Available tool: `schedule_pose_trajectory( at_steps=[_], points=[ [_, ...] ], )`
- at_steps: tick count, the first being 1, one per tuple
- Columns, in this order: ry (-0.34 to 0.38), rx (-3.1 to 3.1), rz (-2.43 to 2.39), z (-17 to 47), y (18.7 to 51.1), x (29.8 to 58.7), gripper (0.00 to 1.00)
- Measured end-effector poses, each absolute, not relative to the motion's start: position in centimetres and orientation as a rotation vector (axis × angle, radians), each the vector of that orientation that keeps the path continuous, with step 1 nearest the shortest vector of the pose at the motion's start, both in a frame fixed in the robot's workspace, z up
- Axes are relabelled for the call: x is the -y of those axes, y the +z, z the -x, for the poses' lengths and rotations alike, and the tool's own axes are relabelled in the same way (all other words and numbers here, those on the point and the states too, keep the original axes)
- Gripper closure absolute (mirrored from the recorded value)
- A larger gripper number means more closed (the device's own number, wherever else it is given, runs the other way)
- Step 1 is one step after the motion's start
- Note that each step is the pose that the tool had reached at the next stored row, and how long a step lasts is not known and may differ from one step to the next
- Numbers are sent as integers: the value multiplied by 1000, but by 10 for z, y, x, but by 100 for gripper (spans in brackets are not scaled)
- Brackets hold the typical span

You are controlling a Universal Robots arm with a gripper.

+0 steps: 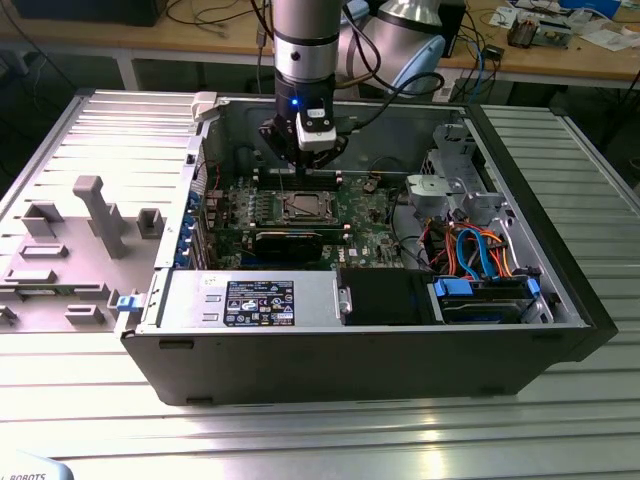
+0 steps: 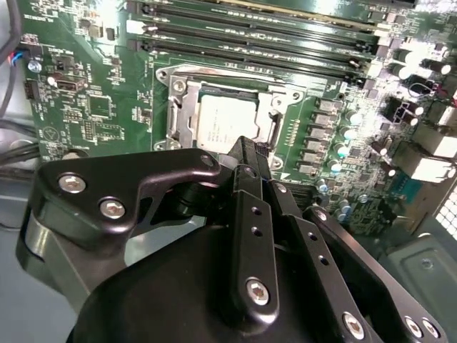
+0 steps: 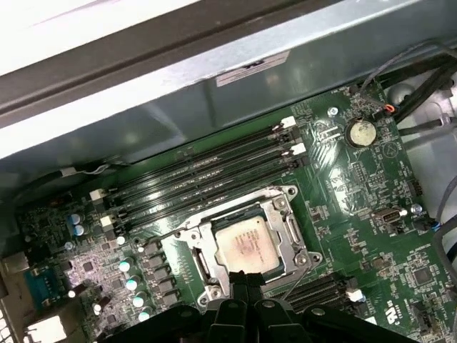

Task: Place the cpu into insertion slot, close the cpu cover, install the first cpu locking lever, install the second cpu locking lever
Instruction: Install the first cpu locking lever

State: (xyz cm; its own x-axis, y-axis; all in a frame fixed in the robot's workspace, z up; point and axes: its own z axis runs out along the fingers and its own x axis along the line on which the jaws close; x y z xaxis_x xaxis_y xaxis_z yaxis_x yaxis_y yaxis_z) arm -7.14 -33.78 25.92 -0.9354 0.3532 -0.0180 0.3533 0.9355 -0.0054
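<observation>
1. Arm and gripper point(image 1: 298, 160): it hangs straight down into the open computer case point(image 1: 560, 300). It sits directly above the socket area, nearer to it than to any other part.
2. Fingers point(image 2: 251, 207): black and pressed together at the tips, with nothing between them. In both wrist views the tips sit over the socket edge away from the memory slots point(image 3: 200, 175). Whether they touch it cannot be told.
3. Cpu point(image 3: 246, 246): a grey-tan square lying flat and seated in the insertion slot point(image 2: 168, 86), in the middle of the green motherboard point(image 3: 371, 214).
4. Cpu cover point(image 3: 290, 232): a silver frame lying down flat around the cpu, whose face shows through its window.
5. Locking lever point(image 3: 182, 229): a thin wire running along the socket side that faces the memory slots. Whether it is latched cannot be told.
6. Coin battery point(image 3: 362, 132): on the board, well apart from the socket.
7. Blue and orange cables point(image 1: 480, 250): bundled towards the exterior view's right.
8. Bench point(image 1: 320, 440): ribbed metal, carrying the case.
</observation>
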Motion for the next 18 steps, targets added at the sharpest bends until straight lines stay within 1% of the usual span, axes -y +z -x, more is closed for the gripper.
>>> schedule_pose_trajectory(
  at_steps=[8, 18],
  points=[
    [-11, -3101, -356, 72, 258, 338, 89],
    [-8, -3104, -334, 72, 258, 338, 89]
  ],
)
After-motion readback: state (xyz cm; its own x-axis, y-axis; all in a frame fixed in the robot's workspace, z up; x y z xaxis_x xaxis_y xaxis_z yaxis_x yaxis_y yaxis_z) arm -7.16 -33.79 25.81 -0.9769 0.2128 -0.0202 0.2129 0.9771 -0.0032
